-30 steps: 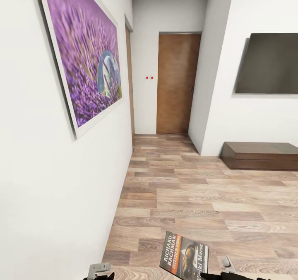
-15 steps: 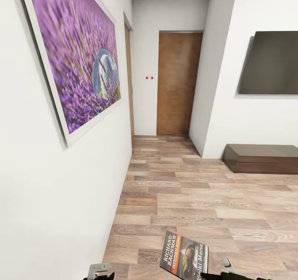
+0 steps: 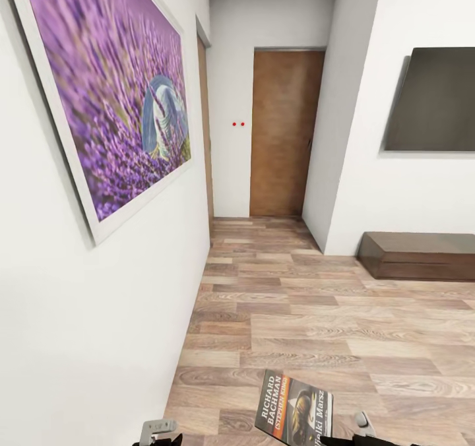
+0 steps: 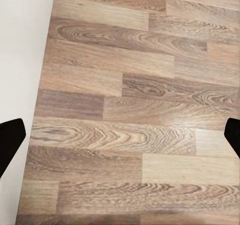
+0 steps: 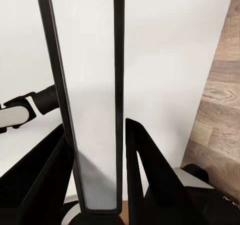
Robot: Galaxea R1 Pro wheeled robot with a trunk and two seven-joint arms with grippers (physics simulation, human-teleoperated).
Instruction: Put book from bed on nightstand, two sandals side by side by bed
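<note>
Upright between the right pincer's (image 5: 97, 175) closed jaws, the book (image 3: 294, 408), thick and stiff, is clamped edge-on; left pincer (image 4: 120, 135) gapes empty.

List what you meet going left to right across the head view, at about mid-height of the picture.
Purple flower picture on the left wall → narrow white end wall with two red dots → brown wooden door → white wall corner → black wall screen.
</note>
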